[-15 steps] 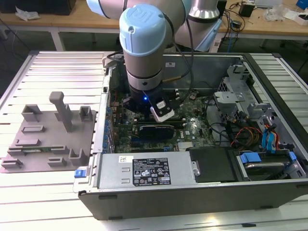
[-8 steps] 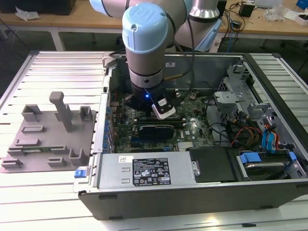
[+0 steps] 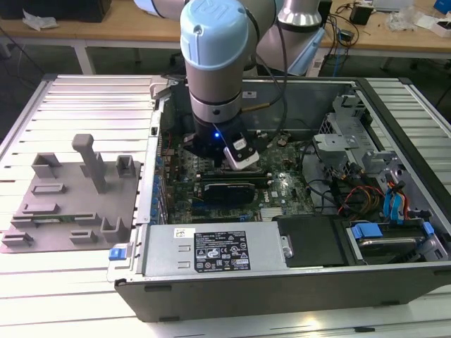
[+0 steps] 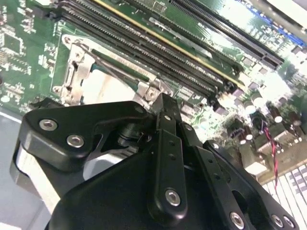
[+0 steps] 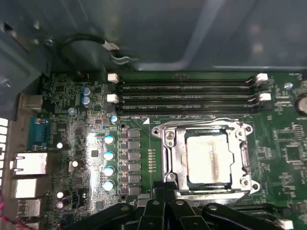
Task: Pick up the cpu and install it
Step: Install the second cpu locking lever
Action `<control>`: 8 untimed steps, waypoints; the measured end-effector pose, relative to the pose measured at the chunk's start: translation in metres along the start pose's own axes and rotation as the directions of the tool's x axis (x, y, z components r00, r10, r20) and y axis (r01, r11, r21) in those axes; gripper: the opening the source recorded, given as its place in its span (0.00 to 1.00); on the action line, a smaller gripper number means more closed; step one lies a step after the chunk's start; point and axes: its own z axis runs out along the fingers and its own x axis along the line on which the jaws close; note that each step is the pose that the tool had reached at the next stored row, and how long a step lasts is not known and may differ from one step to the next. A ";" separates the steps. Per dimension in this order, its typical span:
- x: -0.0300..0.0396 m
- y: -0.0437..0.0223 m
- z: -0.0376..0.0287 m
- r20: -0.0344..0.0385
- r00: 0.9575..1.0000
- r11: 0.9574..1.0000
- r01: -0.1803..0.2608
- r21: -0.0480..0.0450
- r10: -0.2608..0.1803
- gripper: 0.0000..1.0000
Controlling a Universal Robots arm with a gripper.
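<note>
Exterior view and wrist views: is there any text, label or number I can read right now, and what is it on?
Power supply label: white print on black, too small to read.
Small white sticker beside it: too small to read.
Motherboard: white printed marks, blurred, unreadable.
cpu in its socket: pale top, no legible marking.
Nothing can be quoted.

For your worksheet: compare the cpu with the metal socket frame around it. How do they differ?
The cpu is a solid, pale, flat square; the metal socket frame is an open, shiny rim with screws at its corners. The cpu sits inside; the frame surrounds it and is larger. Both lie flat on the green motherboard.
</note>
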 end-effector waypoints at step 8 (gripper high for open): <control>-0.0017 0.0082 -0.0273 0.001 1.000 1.000 -0.002 0.000 0.002 0.11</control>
